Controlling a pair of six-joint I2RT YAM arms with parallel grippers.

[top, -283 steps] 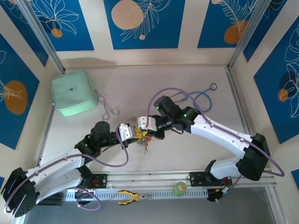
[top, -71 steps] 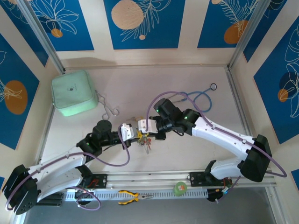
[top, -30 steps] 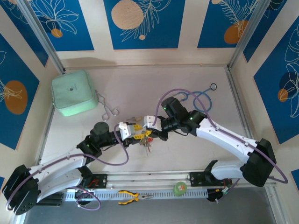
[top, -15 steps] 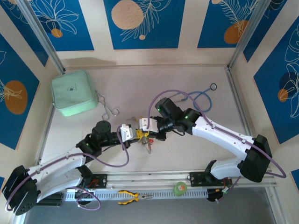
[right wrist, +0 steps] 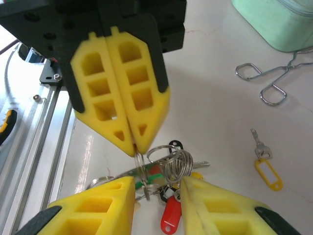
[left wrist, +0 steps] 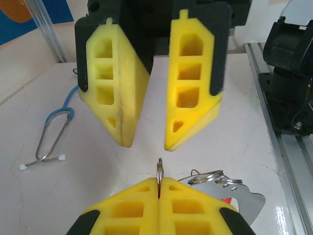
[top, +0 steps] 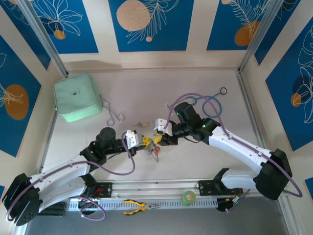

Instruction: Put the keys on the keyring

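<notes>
Right wrist view: the left gripper (right wrist: 134, 147) has its yellow pads pressed together on the keyring (right wrist: 141, 165). It holds the loop on edge above the table (top: 146, 93), probably to present the wire to the other arm. A bunch of keys (right wrist: 170, 219) with red, green and black tags dangles just beneath. The right gripper (right wrist: 157, 182) faces it with fingers apart on either side of the coils, gripping nothing. One key with a yellow tag (right wrist: 258, 144) lies loose on the pale tabletop near the forceps (right wrist: 274, 83). A mint-green box (top: 77, 97) and a blue stethoscope (left wrist: 68, 110) sit farther off, with blue leaf-patterned panels (top: 146, 24) walling the cell.
</notes>
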